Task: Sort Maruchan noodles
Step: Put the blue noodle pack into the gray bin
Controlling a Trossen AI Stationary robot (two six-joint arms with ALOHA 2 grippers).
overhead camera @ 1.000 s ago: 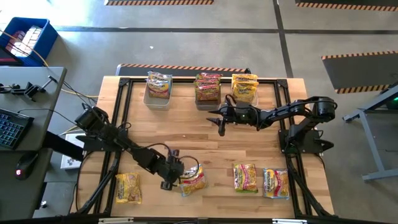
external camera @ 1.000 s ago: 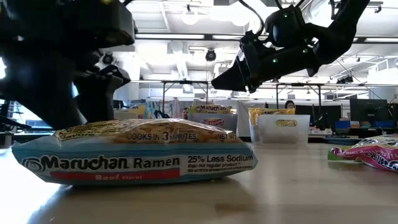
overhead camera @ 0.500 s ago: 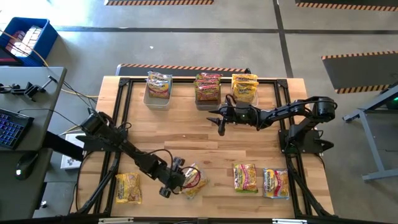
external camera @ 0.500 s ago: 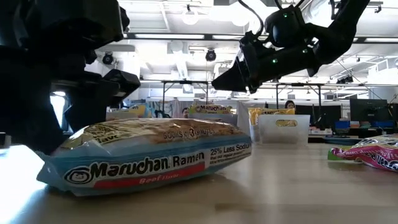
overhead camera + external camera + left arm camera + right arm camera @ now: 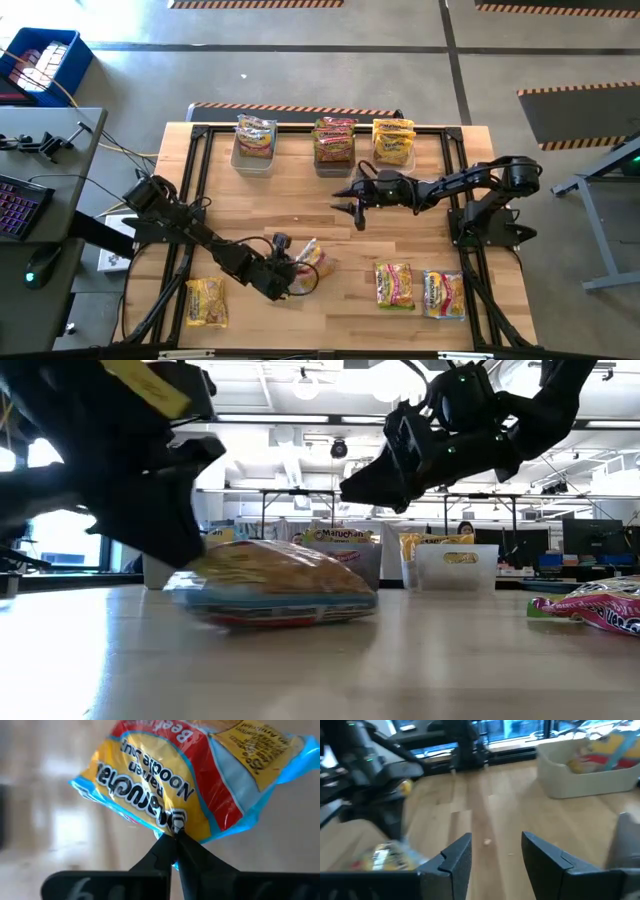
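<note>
A Maruchan noodles packet [image 5: 311, 261], yellow and red with a blue edge, sits left of the table's middle toward the near side. My left gripper [image 5: 291, 272] is shut on it. The same packet [image 5: 272, 582] shows low over the wood in the low view; I cannot tell whether it is lifted clear. My right gripper [image 5: 357, 207] hovers open above mid-table with nothing between its fingers [image 5: 455, 857]. Other packets lie near the front edge: a yellow one [image 5: 205, 302], a pink one [image 5: 394, 285] and another [image 5: 442, 293]. My left gripper pinches the packet's blue sealed edge [image 5: 167, 827] between its two fingertips, only at their free ends. The fingers come slanting down from the table's left. The packet [image 5: 170, 775] spreads out beyond them, tilted, its printed face toward the wrist camera.
Three tubs stand along the far edge, each with packets inside: left [image 5: 256, 140], middle [image 5: 334, 140], right [image 5: 394, 140]. A black frame [image 5: 197, 200] borders the table. Bare wood [image 5: 290, 200] lies between the tubs and the front row.
My left gripper has shut on the packet's edge, and the packet has shifted away from the near edge toward the table's middle. The packet has turned about and now lies farther from the low camera.
</note>
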